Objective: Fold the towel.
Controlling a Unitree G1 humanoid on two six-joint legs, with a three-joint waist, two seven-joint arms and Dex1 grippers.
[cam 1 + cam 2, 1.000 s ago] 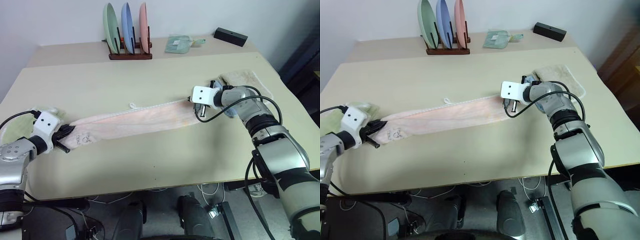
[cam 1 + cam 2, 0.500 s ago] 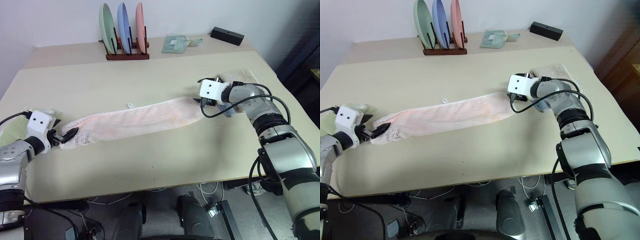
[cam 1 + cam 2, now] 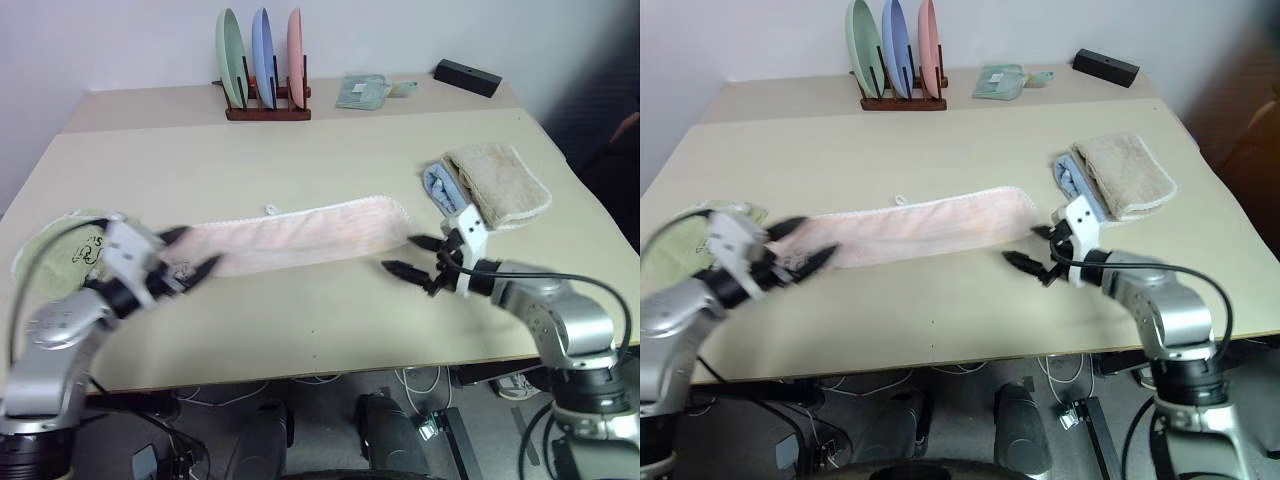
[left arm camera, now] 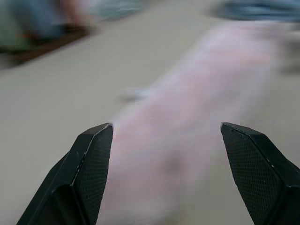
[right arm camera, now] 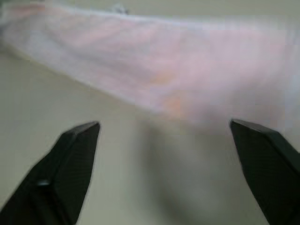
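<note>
The towel (image 3: 300, 232) is a long pale pink strip with white edging, lying flat across the middle of the table (image 3: 300, 330). My left gripper (image 3: 190, 252) is open at the strip's left end, fingers spread with nothing between them, and it hides that end's corner. In the left wrist view the open left gripper (image 4: 166, 125) frames the blurred pink towel (image 4: 201, 89). My right gripper (image 3: 408, 257) is open just off the right end, nearer the front edge and not touching the cloth. From the right wrist, the towel (image 5: 164, 79) lies beyond the open right gripper (image 5: 164, 123).
A beige towel with a blue cloth (image 3: 495, 180) lies at the right. A light green cloth (image 3: 60, 250) sits at the left edge behind my left arm. At the back stand a plate rack (image 3: 262, 70), a small green packet (image 3: 362, 90) and a black box (image 3: 465, 75).
Both grippers have opened and let go of the towel's ends, and the strip now lies slack on the table. My right arm pulled back toward the front edge. My left arm swung right.
</note>
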